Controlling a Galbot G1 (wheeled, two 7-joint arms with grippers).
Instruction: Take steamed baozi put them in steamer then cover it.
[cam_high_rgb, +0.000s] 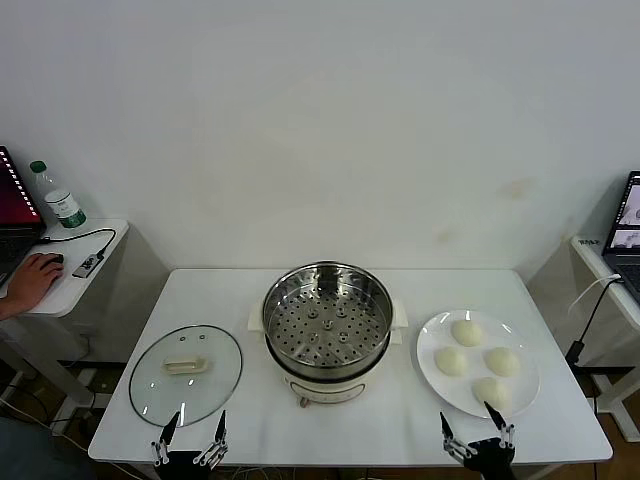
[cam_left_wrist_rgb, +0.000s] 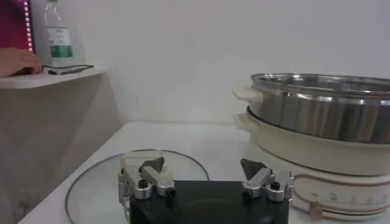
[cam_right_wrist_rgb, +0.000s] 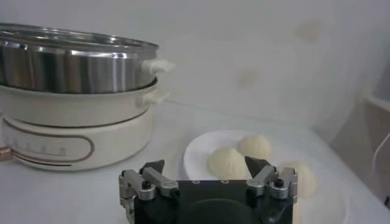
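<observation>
Sitting uncovered, steamer (cam_high_rgb: 327, 325) empty, four baozi (cam_high_rgb: 478, 363) on plate (cam_high_rgb: 430, 365), both hands released.

The left gripper (cam_left_wrist_rgb: 202, 165) points forward with its fingers spread apart, short of the glass cover (cam_left_wrist_rgb: 106, 182) lying flat on the white table (cam_left_wrist_rgb: 201, 137); the steamer (cam_left_wrist_rgb: 317, 137) stands beside it, bottle (cam_left_wrist_rgb: 58, 36) on a side shelf

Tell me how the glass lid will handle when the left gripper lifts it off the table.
The cover lies flat and looks rigid; it likely won't flex. Its smooth glass is probably slippery and breakable, so the bar handle seems the safer hold. Gripped there, at the centre, it should hang fairly level. The open left gripper hovers at the table's near edge.
</observation>
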